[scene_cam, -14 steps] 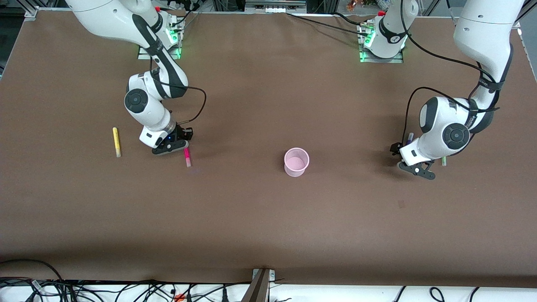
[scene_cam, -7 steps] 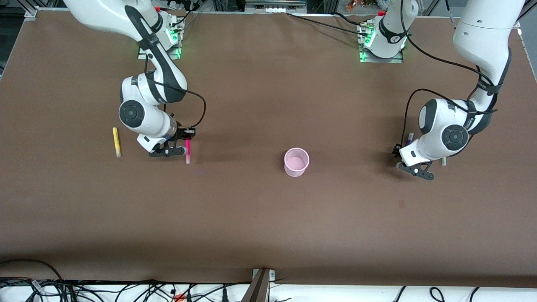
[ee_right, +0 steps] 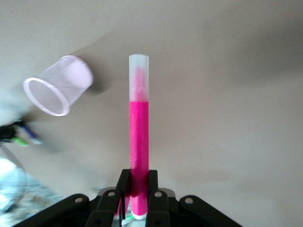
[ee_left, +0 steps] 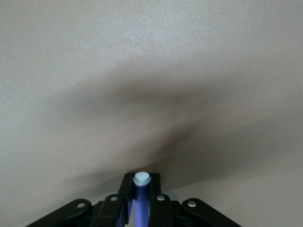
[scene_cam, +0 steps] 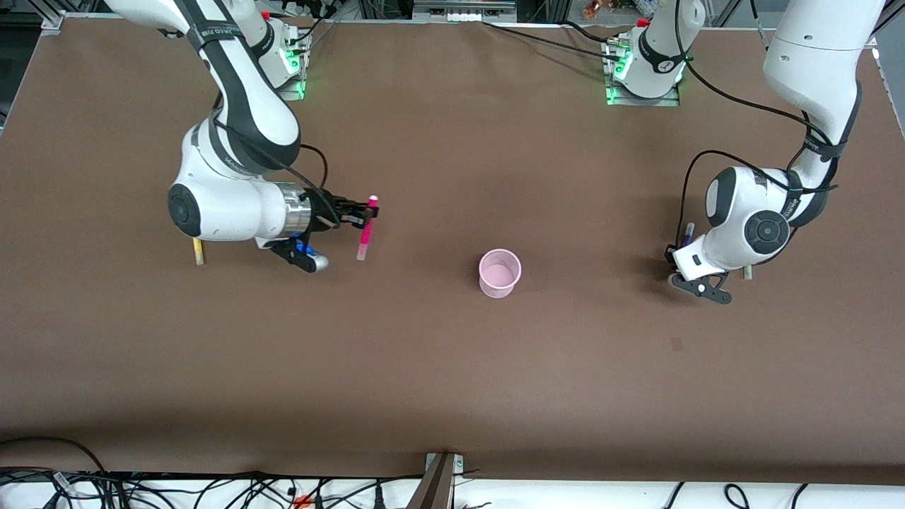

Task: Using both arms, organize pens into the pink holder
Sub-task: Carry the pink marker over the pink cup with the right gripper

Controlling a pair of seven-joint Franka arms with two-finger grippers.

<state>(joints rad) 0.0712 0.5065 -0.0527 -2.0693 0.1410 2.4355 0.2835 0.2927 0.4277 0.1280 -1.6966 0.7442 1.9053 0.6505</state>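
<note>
My right gripper [scene_cam: 365, 211] is shut on the magenta pen [scene_cam: 365, 233] and holds it off the table, between the yellow pen and the pink holder [scene_cam: 500, 273]. In the right wrist view the magenta pen [ee_right: 138, 142] stands out from the gripper [ee_right: 138, 187], with the holder [ee_right: 59, 85] beside its pale tip. My left gripper [scene_cam: 677, 249] is low at the left arm's end of the table, shut on the purple pen [ee_left: 141, 196]; the purple pen [scene_cam: 689, 232] peeks out beside the wrist. The green pen [scene_cam: 747, 271] lies partly under the left arm. The yellow pen [scene_cam: 199, 252] is mostly hidden by the right arm.
The brown table [scene_cam: 452, 367] carries only the pens and the holder. Both arm bases [scene_cam: 640, 78] stand at the edge farthest from the front camera. Cables run along the edge nearest that camera.
My right gripper has lifted the magenta pen off the table and swung it toward the holder, the wrist turning level. The left arm has barely moved.
</note>
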